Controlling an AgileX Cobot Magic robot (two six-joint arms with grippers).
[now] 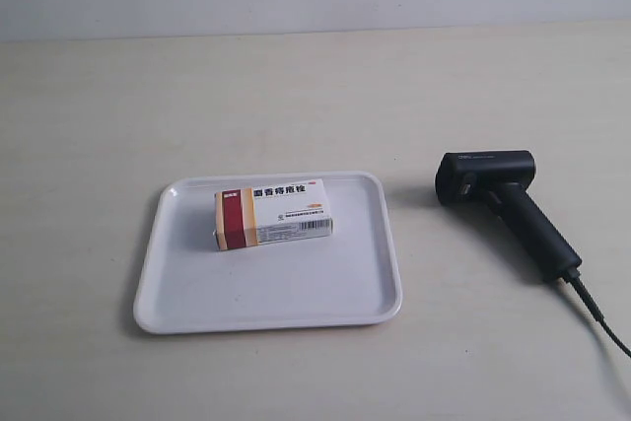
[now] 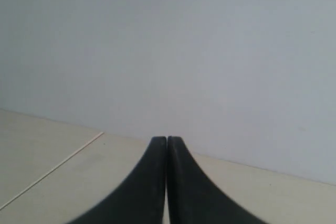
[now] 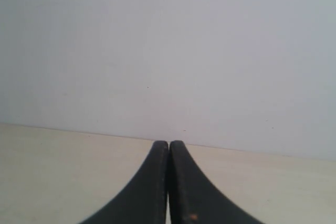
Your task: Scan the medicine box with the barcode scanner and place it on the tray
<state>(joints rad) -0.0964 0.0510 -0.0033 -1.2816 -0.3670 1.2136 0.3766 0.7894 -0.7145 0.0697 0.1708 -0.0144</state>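
Medicine box (image 1: 273,213) lying flat inside the white tray (image 1: 168,293), toward the tray's far rim, red-and-orange band end pointing away from the scanner, barcode strip visible on the side face nearest the camera. Barcode scanner (image 1: 503,206) lying on its side on the tabletop (image 1: 99,115), just beside the tray on the side away from the box's band end, apart from the tray rim, blocky head nearer the tray, handle slanting away from it, black cable (image 1: 597,315) trailing off further still. No arm visible in the exterior view.

Left tool (image 2: 167,142): fingertips pressed together, closed, gripping nothing, aimed at a blank wall with only bare tabletop below. Right tool (image 3: 169,145): same, tips meeting, closed and empty, facing the wall.

Judged step: either end state or start. Box already in the tray, scanner put down, both tools parked clear of the tray. Cannot tell from this moment alone whether a scan was done.

If finished: nothing more called for. If starting: open one tool, reach down over the scanner handle beside the tray, grip it; open the other, pinch the box across its short width, lift it off the tray, turn the barcode face toward the scanner head, then set the box back inside the tray rim.
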